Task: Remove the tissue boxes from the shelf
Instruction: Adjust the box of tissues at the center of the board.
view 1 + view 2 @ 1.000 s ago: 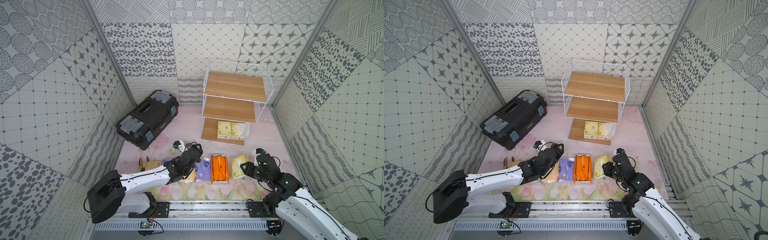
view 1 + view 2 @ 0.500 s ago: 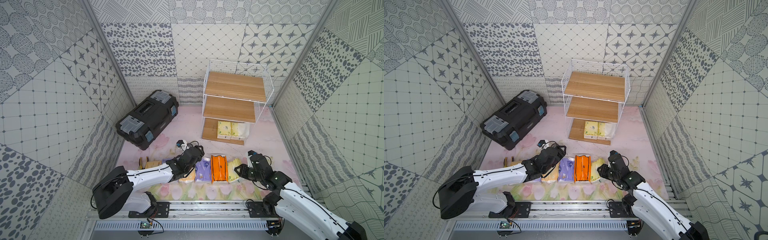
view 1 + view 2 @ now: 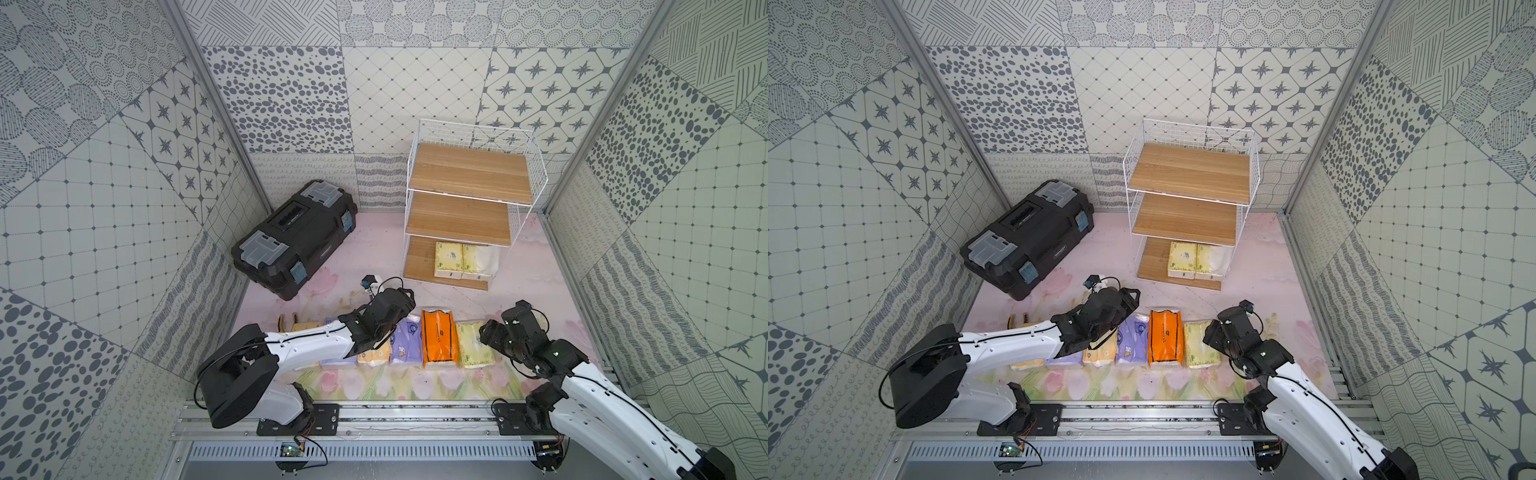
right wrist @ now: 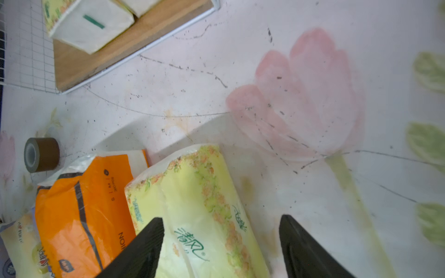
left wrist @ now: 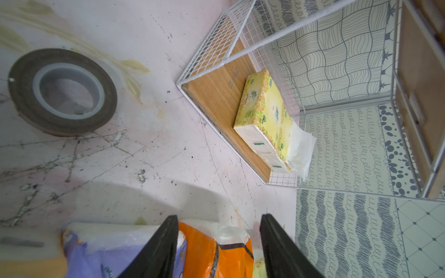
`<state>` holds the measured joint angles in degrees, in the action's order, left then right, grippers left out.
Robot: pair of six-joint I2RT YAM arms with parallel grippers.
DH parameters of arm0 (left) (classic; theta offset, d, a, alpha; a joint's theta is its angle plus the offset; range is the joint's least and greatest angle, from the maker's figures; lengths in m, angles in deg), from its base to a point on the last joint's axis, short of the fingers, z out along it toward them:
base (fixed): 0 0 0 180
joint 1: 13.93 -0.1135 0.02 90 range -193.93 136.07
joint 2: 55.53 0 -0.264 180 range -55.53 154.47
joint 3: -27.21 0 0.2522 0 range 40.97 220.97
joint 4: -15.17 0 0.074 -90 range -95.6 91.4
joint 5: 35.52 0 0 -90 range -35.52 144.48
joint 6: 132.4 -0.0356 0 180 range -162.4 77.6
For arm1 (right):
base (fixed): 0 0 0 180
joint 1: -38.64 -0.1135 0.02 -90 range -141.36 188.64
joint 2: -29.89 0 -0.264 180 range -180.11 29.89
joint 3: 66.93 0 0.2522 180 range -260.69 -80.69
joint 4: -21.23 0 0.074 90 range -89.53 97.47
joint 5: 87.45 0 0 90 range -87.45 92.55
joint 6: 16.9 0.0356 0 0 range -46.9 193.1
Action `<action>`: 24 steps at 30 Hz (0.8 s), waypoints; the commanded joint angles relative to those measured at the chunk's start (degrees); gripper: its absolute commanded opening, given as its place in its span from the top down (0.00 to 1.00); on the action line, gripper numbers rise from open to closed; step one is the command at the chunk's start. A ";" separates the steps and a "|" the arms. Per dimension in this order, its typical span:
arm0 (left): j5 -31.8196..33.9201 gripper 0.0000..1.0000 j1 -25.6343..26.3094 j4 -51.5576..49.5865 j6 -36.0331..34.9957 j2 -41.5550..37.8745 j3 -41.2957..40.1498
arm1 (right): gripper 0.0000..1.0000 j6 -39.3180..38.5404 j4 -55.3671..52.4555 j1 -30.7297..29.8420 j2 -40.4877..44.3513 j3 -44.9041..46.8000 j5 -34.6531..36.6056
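While our right claw (image 4: pixel 220 217) stands spread wide over a soft, glossy yellow-green pack (image 4: pixel 197 204) printed with green Chinese characters, clamping nothing, our left claw (image 5: pixel 218 216) gapes empty above the crinkly bright orange pack (image 5: pixel 197 252). Farther off, two yellow-green packs (image 3: pixel 448 259) lie on the lowest wooden board (image 3: pixel 419 259) of the white wire shelf (image 3: pixel 469 172).

Tissue packs (image 4: pixel 197 204): glossy, crinkled plastic wrap. Shelf (image 3: pixel 469 172): white-coated wire grid, matt wood-grain boards. Toolbox (image 3: pixel 297 237): black matt plastic, translucent lids.
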<state>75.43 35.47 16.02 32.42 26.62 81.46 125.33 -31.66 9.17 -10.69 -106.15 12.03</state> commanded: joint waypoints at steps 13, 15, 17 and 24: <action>-8.46 0.42 -0.19 8.03 -8.13 12.94 7.96 | 0.30 0.23 13.61 0.80 -5.33 3.85 -18.70; -8.30 0.42 -0.10 8.74 -8.87 14.18 8.78 | 0.30 0.00 13.61 1.15 -5.73 3.73 -19.17; -7.74 0.42 -0.10 9.60 -9.79 15.55 9.77 | 0.30 -0.02 13.65 1.86 -5.59 3.91 -19.33; -4.33 0.42 -0.10 13.70 -14.45 22.09 15.24 | 0.23 1.99 7.69 2.33 -1.91 1.33 -4.09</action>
<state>69.49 35.45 23.45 23.97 45.38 93.41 126.18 -23.14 11.35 -14.64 -102.87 0.66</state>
